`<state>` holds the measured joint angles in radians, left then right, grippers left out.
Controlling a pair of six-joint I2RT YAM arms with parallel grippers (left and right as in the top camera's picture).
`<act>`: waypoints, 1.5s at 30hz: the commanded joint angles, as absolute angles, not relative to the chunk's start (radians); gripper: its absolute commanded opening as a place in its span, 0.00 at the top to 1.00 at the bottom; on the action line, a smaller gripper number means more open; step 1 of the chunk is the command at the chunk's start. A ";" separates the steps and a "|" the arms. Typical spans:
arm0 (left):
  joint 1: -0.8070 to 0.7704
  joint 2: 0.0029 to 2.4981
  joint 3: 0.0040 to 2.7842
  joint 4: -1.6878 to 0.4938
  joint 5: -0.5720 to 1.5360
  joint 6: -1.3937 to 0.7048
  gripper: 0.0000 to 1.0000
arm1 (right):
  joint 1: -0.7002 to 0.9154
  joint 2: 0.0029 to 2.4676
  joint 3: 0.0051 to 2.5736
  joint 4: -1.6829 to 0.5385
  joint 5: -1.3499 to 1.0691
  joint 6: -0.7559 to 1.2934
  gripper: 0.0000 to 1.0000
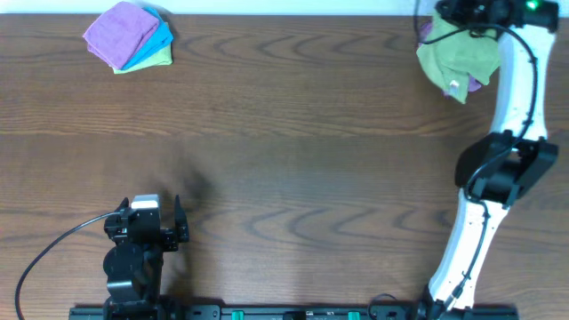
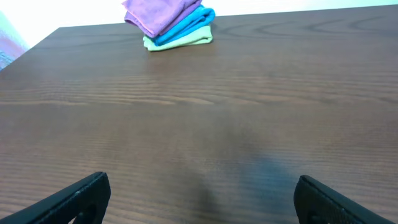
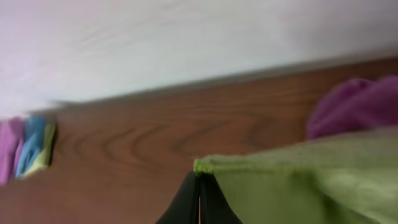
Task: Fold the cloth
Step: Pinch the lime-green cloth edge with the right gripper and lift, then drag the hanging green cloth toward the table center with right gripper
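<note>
The lime-green cloth hangs bunched at the far right of the table, with its white tag at the lower edge. My right gripper is shut on a corner of it and holds it up. In the right wrist view the closed fingers pinch the cloth's corner, which drapes to the right. My left gripper is open and empty near the front left; its fingers frame bare wood.
A stack of folded cloths, purple on blue on green, lies at the far left; it also shows in the left wrist view. A purple cloth lies behind the lime one, at the table's back edge by the white wall.
</note>
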<state>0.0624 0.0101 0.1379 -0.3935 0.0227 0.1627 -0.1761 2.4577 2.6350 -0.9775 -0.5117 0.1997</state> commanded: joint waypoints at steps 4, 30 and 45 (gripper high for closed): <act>0.059 0.004 0.118 -0.401 0.026 0.180 0.05 | -0.060 2.257 2.676 -1.067 -0.382 0.088 0.98; 0.059 0.004 0.118 -0.401 0.026 0.180 0.05 | 0.230 1.812 2.676 -1.394 -0.077 0.036 0.98; 0.059 0.004 0.118 -0.401 0.026 0.180 0.05 | 0.230 1.694 2.675 -1.612 0.183 0.057 0.98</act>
<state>0.0624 0.0101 0.1379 -0.3939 0.0227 0.1623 0.2211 1.6604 2.6713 -1.6108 0.1413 0.0517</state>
